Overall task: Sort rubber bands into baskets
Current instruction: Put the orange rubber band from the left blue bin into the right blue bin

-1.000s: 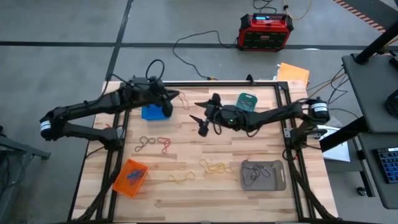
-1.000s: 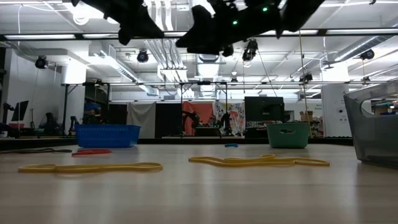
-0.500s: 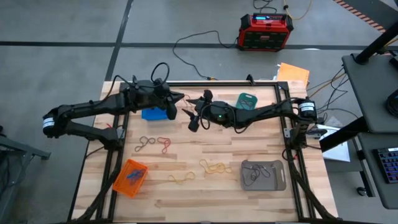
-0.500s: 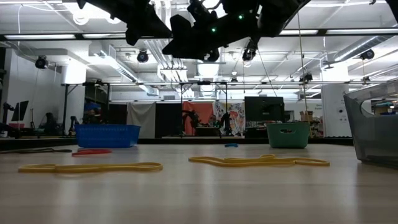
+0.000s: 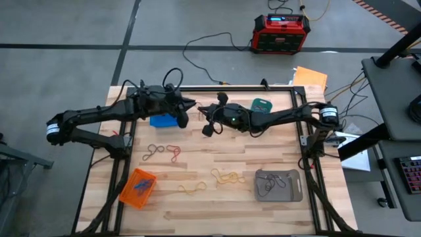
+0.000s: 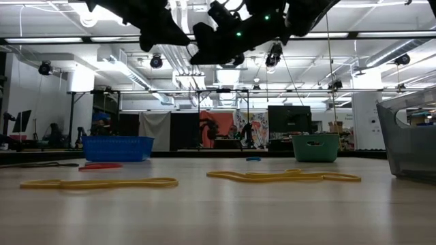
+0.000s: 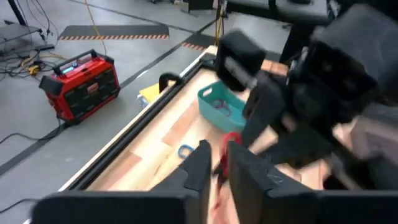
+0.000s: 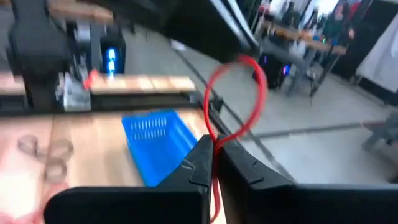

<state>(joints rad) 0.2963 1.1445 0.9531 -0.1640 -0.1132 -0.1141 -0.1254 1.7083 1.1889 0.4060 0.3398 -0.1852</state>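
In the high view, the left gripper (image 5: 185, 110) hangs in the upper middle over the blue basket (image 5: 160, 120), nearly closed on a red rubber band (image 7: 225, 152). Just to its right, the right gripper (image 5: 209, 122) is closed on the same band (image 8: 239, 99). Other rubber bands (image 5: 164, 152) lie lower on the bench (image 5: 217, 204).

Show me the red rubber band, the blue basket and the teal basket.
red rubber band (image 8: 239, 93): right wrist view, its loop above the fingers.
blue basket (image 5: 162, 120): high view, its visible corner.
teal basket (image 5: 261, 106): high view, its middle.
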